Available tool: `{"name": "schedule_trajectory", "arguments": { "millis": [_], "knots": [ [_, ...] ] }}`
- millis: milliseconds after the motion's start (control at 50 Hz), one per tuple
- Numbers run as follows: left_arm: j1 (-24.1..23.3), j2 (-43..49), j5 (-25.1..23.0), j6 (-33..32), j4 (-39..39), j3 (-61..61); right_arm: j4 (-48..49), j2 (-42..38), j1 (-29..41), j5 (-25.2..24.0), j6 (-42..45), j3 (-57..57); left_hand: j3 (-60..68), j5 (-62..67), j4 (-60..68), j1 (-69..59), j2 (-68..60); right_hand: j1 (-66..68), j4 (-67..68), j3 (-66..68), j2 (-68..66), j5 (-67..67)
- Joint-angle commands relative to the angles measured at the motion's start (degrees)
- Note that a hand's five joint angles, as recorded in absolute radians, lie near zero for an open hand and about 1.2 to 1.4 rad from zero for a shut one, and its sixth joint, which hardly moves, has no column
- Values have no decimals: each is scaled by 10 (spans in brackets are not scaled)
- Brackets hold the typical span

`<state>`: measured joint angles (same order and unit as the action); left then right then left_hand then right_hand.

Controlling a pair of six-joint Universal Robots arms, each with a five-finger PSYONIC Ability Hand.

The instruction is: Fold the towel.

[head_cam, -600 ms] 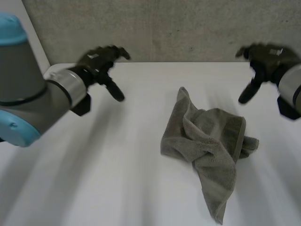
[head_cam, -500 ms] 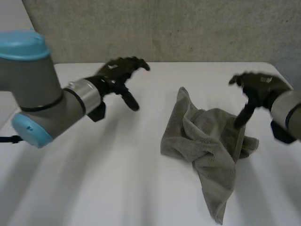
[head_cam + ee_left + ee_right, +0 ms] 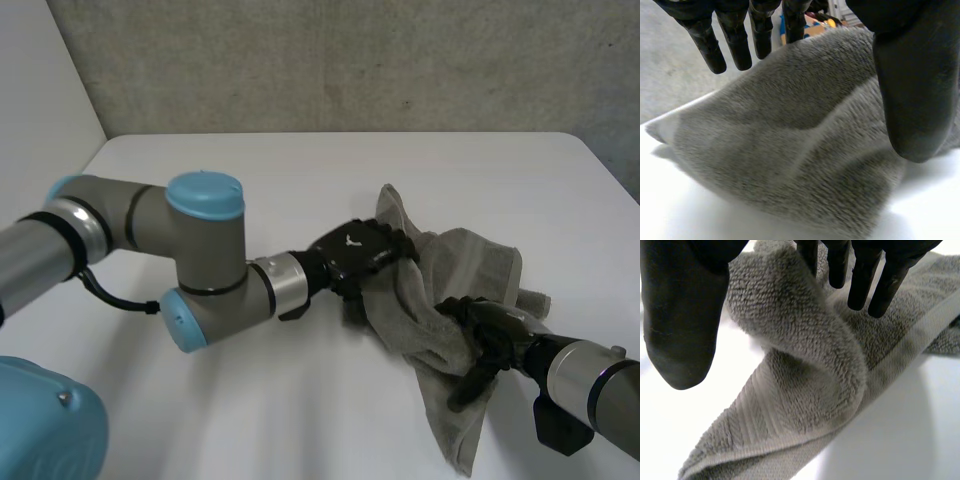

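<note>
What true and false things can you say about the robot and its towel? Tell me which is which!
1. The towel is grey. True.
2. The towel lies neatly folded. False: it is crumpled in a heap.
3. Both the left hand and the right hand are at the towel. True.
4. The table is black. False: it is white.
5. The left hand is shut in a fist. False: its fingers are straight, reaching over the towel with the thumb apart.
</note>
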<state>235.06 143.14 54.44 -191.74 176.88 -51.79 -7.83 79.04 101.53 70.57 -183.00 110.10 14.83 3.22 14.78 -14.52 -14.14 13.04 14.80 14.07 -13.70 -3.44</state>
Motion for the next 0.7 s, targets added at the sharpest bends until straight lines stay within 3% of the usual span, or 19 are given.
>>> {"name": "schedule_trajectory", "arguments": {
  "millis": [20, 260, 300, 340, 360, 380, 400, 440, 500, 580, 620, 660, 680, 700],
  "knots": [
    [-18, 19, 2, -20, 0, 7, 9, -16, 0, 4, 2, 7, 13, 29, 13, -16, -20, 12, -5, 2, -6, -8],
    [-32, 33, 3, -22, 1, 54, 33, -14, 0, 2, 13, 25, 129, 145, 129, -132, -136, 224, 207, 214, -218, -220],
    [-32, 34, 3, -23, 1, 57, 40, -13, -1, 0, 13, 27, 183, 199, 183, -186, -190, 273, 256, 263, -267, -269],
    [-32, 37, 5, -23, 1, 61, 55, -11, -2, -3, 14, 28, 350, 366, 350, -353, -357, 400, 383, 390, -394, -396],
    [-32, 37, 5, -23, 1, 61, 55, -11, -2, -3, 14, 28, 351, 367, 351, -354, -358, 401, 383, 391, -394, -397],
    [-32, 37, 7, -23, 1, 61, 66, -11, -4, -4, 15, 28, 434, 450, 435, -437, -441, 509, 492, 499, -503, -505],
    [-32, 37, 7, -23, 1, 61, 77, -11, -5, -9, 19, 26, 435, 451, 435, -438, -442, 614, 596, 603, -607, -610],
    [-32, 36, 8, -27, 2, 65, 88, -11, -7, -17, 26, 22, 544, 560, 544, -547, -551, 669, 651, 659, -662, -665],
    [-31, 35, 13, -40, 3, 85, 98, -13, -10, -46, 47, 4, 651, 667, 652, -654, -658, 670, 652, 659, -663, -666],
    [-31, 33, 34, -46, 4, 132, 92, -30, -5, -83, 60, -45, 652, 668, 652, -655, -659, 670, 652, 659, -663, -666],
    [-31, 32, 54, -45, 4, 159, 92, -52, -4, -104, 54, -143, 652, 668, 652, -655, -659, 670, 652, 659, -663, -666],
    [-29, 25, 105, -44, 4, 220, 91, -58, -4, -103, 55, -207, 652, 668, 652, -655, -659, 670, 652, 659, -663, -666],
    [-29, 25, 105, -44, 4, 220, 91, -58, -4, -103, 55, -207, 652, 668, 652, -655, -659, 670, 652, 659, -663, -666],
    [-27, 20, 132, -43, 4, 250, 88, -62, -4, -91, 55, -276, 652, 668, 652, -655, -659, 670, 652, 659, -663, -666]
  ]
}}
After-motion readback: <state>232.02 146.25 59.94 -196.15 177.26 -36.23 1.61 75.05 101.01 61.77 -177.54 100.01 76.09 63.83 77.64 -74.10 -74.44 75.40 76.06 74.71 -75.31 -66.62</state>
